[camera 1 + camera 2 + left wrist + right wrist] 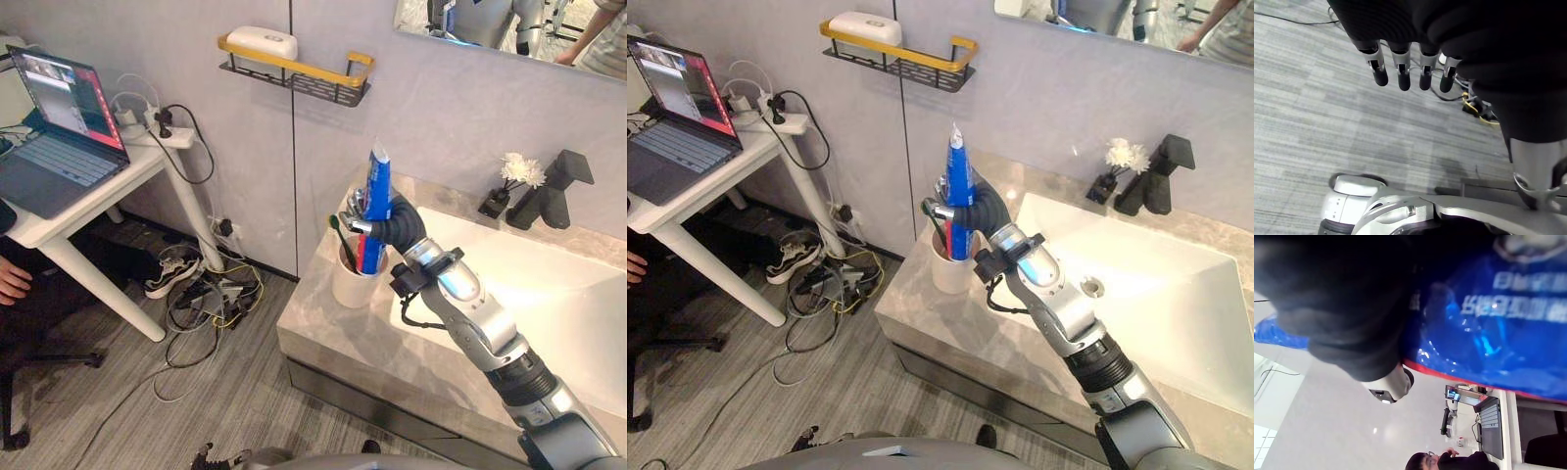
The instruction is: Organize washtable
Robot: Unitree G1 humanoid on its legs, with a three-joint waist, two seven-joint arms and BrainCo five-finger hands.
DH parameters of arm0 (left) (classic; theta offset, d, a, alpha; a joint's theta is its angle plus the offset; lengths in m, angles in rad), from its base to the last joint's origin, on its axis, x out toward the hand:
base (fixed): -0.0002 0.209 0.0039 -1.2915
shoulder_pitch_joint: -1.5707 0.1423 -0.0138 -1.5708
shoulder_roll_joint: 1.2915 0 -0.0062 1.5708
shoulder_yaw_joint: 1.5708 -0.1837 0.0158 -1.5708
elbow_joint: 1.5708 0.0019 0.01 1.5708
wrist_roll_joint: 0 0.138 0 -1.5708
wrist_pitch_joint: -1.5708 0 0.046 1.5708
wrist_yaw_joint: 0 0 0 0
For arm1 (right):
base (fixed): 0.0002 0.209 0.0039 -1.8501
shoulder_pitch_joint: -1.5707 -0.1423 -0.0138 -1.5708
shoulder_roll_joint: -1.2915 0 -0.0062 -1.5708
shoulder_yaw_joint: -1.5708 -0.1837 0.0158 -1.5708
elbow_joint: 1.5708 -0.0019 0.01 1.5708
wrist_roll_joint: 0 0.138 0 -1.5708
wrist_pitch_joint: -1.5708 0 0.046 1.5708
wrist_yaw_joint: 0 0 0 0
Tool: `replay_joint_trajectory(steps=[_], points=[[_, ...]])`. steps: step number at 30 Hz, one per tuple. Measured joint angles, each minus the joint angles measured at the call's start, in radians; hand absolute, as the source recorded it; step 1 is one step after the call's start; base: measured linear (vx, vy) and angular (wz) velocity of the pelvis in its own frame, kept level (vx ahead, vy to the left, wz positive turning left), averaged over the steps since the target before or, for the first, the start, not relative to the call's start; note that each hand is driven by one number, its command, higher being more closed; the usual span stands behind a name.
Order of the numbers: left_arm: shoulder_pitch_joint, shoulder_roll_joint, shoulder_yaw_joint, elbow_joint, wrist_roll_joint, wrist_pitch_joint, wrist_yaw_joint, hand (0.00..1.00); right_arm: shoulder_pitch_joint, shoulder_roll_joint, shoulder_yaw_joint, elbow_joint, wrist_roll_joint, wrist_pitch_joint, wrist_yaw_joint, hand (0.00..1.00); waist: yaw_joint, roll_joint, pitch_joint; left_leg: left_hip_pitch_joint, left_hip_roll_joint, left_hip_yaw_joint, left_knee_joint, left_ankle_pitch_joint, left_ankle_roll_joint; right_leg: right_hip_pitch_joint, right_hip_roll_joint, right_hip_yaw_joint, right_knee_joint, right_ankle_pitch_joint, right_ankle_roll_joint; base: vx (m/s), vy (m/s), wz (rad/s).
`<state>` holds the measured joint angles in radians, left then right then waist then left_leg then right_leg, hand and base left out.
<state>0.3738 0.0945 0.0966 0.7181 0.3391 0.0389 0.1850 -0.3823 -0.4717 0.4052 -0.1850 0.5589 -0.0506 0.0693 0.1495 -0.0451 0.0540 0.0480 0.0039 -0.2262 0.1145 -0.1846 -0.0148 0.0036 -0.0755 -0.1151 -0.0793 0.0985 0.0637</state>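
Plainly the right hand (394, 221) has its fingers curled round the blue toothpaste tube (378, 176), gripping it about the middle and holding it upright, with its lower end dipped inside the rim of the pale cup (353, 286). The step in hand looks like seating the tube in that cup. Doing it well means lowering straight down without leaning — the cup looks light and stands near the outer corner of the counter (328, 338), so a sideways shove from hand or tube could tip it or slide it toward the edge. A dark-handled toothbrush (341, 240) leans in the cup on the side away from the sink (549, 294), just beside the tube; the tube should go down next to it rather than on top of it. I would let go only when the tube's end rests on the bottom of the cup and its upper part can lean on the rim, then draw the fingers upward and clear. The left hand (1403, 73) hangs over the floor (1312, 122), fingers straight and holding nothing, well apart from the cup.
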Motion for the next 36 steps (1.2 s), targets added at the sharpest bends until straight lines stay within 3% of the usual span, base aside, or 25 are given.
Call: replay_joint_trajectory(steps=[14, 15, 31, 36], points=[[-0.019, 0.011, -0.017, 0.024, 0.0, 0.0, 0.001, 0.0, 0.059, 0.002, 0.0, 0.0, -0.027, 0.018, 0.006, 1.0, -0.002, 0.001, 0.005, 0.0, -0.001, 0.001, 0.0, 0.0, 0.0, -0.002, 0.0, 0.002, 0.0, 0.0, 0.0, 0.0, 0.0, 0.0], [-0.019, 0.011, -0.017, 0.024, 0.0, 0.0, 0.001, 0.0, 0.059, 0.002, 0.0, 0.0, -0.033, 0.018, 0.006, 0.0, -0.002, 0.001, 0.005, 0.0, -0.001, 0.001, 0.0, 0.0, 0.0, -0.002, 0.0, 0.002, 0.0, 0.0, 0.0, 0.0, 0.0, 0.0], [-0.019, 0.01, -0.018, 0.025, 0.0, 0.0, 0.002, 0.0, 0.059, 0.015, -0.017, -0.014, -0.04, 0.016, 0.001, 0.0, -0.003, 0.002, 0.005, 0.0, -0.001, 0.003, 0.0, 0.0, 0.0, -0.002, 0.0, 0.003, 0.0, 0.0, 0.0, 0.0, 0.0, 0.0], [-0.019, 0.01, -0.018, 0.025, 0.0, -0.001, 0.002, 0.0, 0.06, 0.018, -0.03, -0.072, -0.04, -0.005, -0.002, 0.0, -0.004, 0.003, 0.006, 0.001, -0.001, 0.004, 0.0, 0.0, 0.0, -0.002, 0.0, 0.004, 0.001, 0.0, 0.0, 0.0, 0.0, 0.0]])
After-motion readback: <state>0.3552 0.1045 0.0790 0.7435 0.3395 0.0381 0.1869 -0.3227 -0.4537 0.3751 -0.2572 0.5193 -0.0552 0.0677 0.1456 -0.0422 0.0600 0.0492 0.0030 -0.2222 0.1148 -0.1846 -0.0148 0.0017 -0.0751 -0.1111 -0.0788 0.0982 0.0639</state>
